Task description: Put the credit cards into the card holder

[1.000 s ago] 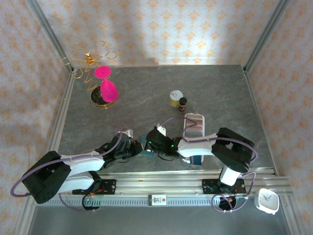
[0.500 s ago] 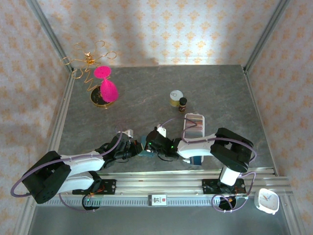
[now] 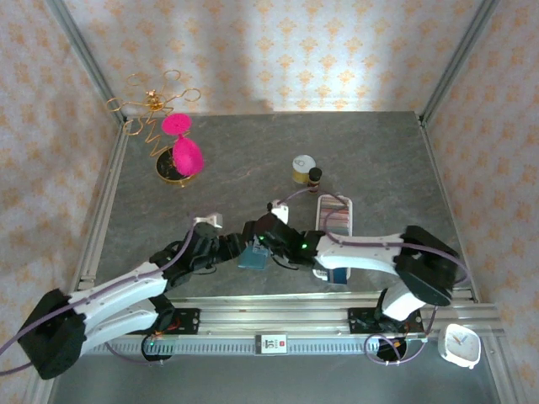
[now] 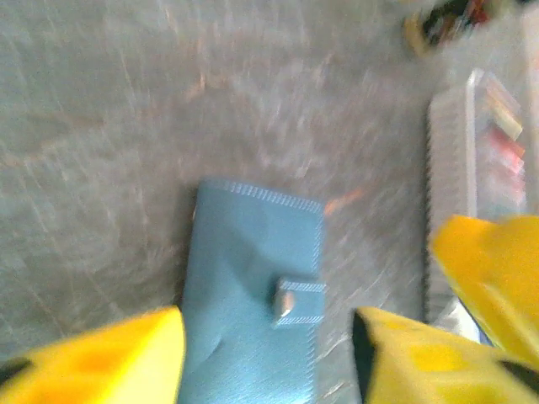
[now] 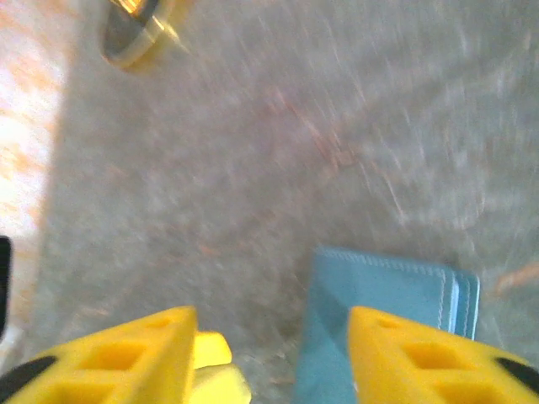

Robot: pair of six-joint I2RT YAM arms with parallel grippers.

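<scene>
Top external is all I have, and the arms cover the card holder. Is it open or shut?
Observer: Shut. In the left wrist view the card holder lies flat with its snap tab folded over the top face.
Operator: Is the left arm gripping it?
Observer: No. The left end effector is open, one finger on each side of the holder, with a clear gap on the tab side.
Operator: And the right?
Observer: The right end effector is open too. The holder lies by the finger at the right of that view, with mostly bare table between the two.
</scene>
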